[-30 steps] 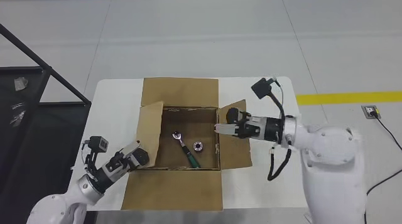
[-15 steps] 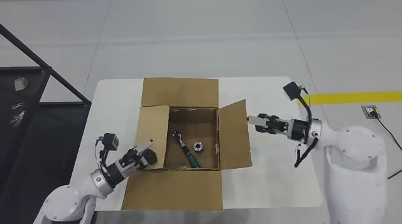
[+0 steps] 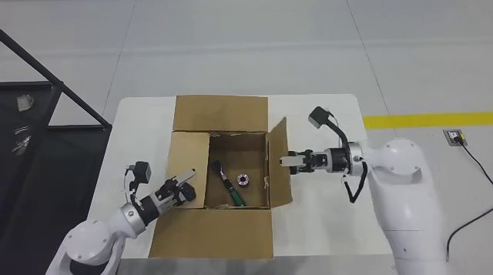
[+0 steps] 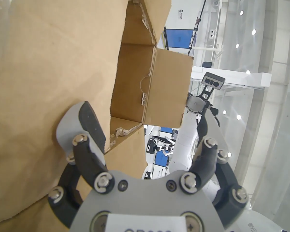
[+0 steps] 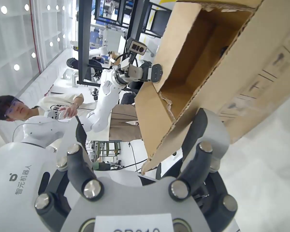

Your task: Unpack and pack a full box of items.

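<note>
When I look down from the top, the brown box (image 3: 239, 140) sits open in the middle of the white table (image 3: 323, 213). A wrench (image 3: 229, 182) with a green handle lies on the box floor. A small round metal piece (image 3: 243, 180) lies just beside it, at its 3 o'clock. My left gripper (image 3: 185, 188) is at the box's 8 o'clock, by the left flap (image 3: 189, 155). My right gripper (image 3: 286, 162) is at the box's 3 o'clock, by the right flap (image 3: 279, 171), which stands almost straight up.

From my left wrist, I see my left gripper spread wide. One finger (image 4: 87, 126) lies against the outside of the left flap. The flap's edge sits beyond my two fingers and is not squeezed.

From my right wrist, I see my right gripper spread wide too. The right flap's edge pokes in between the fingers. One finger (image 5: 205, 131) is close to the flap's outside, but I cannot tell if it touches.
</note>
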### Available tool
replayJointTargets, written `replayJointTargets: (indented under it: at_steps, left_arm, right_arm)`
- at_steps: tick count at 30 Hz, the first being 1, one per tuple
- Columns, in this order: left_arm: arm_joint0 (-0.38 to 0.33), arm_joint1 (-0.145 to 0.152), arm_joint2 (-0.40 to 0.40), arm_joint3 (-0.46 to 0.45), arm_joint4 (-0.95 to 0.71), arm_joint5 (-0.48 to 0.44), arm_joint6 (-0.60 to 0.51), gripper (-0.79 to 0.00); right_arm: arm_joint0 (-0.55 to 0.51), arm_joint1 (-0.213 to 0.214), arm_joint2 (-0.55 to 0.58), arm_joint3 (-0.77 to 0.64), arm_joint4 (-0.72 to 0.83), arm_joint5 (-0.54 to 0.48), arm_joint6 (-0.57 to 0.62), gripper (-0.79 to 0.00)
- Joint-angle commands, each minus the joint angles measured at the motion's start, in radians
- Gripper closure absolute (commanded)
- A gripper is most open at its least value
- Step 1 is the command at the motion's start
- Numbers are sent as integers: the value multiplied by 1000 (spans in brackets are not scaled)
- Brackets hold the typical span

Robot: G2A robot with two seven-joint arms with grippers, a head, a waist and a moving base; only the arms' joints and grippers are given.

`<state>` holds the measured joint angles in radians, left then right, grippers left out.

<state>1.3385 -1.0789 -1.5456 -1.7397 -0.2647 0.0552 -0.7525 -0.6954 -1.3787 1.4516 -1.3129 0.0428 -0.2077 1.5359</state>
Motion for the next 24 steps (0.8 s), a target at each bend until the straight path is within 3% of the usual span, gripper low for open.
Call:
replayJointTargets:
  at_steps: [1,6,13,20,24]
  left_arm:
    - [-3,0,3,2,0,3,5,-785]
    - [-10,-1,7,10,-10,19,32,-785]
    - [-14,-1,12,16,-21,34,62,-785]
    - [-11,0,10,16,-34,21,66,-785]
    - [13,4,-32,-4,-55,-7,63,-785]
  right_arm:
    - [30,9,-56,34,68,-45,0,-785]
    - [105,11,-190,126,105,-92,-15,-785]
    - [184,-20,-365,267,-23,-179,-171,-785]
    - [216,-43,-473,333,-136,-204,-293,-785]
    - [226,-52,-510,358,-153,-210,-329,-785]
